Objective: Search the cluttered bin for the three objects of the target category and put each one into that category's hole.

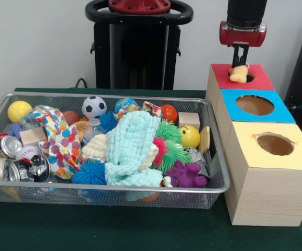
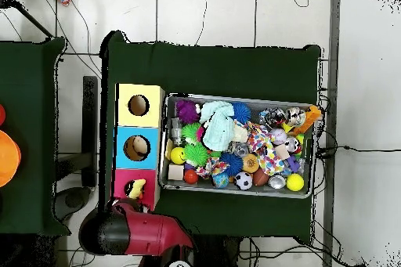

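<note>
Nearest the camera in the front view stood the yellow-topped wooden box (image 1: pixel 270 178) with its round hole, set at the right end of the wire mesh bin (image 1: pixel 88 193) on the dark green tablecloth (image 1: pixel 114 230). Behind it ran a blue-topped wooden box (image 1: pixel 253 107) and, farthest, a red-topped wooden box (image 1: pixel 239 77), each with its own hole. The bin was crowded: a pale mint knitted cloth (image 1: pixel 132 149) lay over the middle, a purple rubber creature (image 1: pixel 185 175) and a blue spiky ball (image 1: pixel 89 172) sat near the front wall, a yellow smiley ball (image 1: pixel 190 136) lay right of the cloth, and a black-and-white soccer ball (image 1: pixel 93 106) and a plain yellow ball (image 1: pixel 19 111) rested toward the far wall.

The front view alone showed the gripper (image 1: pixel 239 61) from the side. The red and black arm (image 1: pixel 242 23) came straight down over the red box, wrist vertical, and the dark fingers pinched a small yellow rubber duck (image 1: pixel 238 74), which hung at the edge of the red box's hole, touching or just above the red top; which of the two I could not tell.

The overhead view showed what the front hid: the three boxes in one straight row (image 2: pixel 139 148) against the bin's short side (image 2: pixel 164 150), something pale lying inside the blue box's hole (image 2: pixel 138 148), the duck (image 2: pixel 137 189) over the red top, and the arm's red housing (image 2: pixel 149 232) stretching in beside that box. An orange round object (image 2: pixel 6 158) lay on a second green table (image 2: pixel 31 138) well apart from the bin.
</note>
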